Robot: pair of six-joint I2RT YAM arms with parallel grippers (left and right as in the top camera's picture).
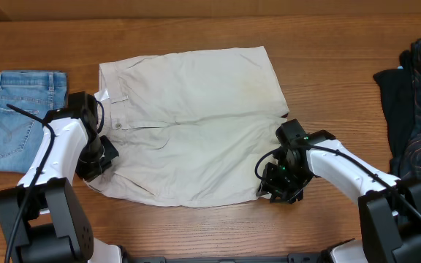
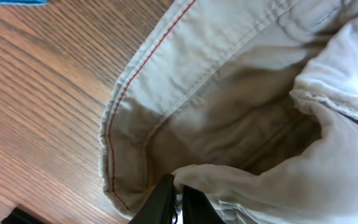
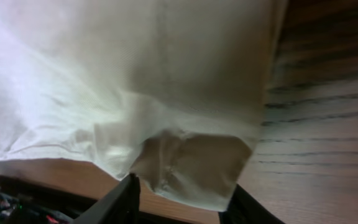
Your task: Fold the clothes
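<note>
While the left gripper [image 2: 178, 190] pinches the one pair of shorts [image 1: 196, 124] at eight o'clock, the right gripper [image 3: 185, 199] stands spread. It straddles the four-o'clock hem.

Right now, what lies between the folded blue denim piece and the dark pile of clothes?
The pale beige cotton shorts, spread on the wooden table, with the left gripper and right gripper at their near edge. The overhead view shows it.

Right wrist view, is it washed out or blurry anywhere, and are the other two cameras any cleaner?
Right wrist: the shorts blow out to white at upper left, in soft focus. Left wrist: even light, red stitching crisp, shadow inside the fold. Overhead: sharp and evenly lit.
</note>
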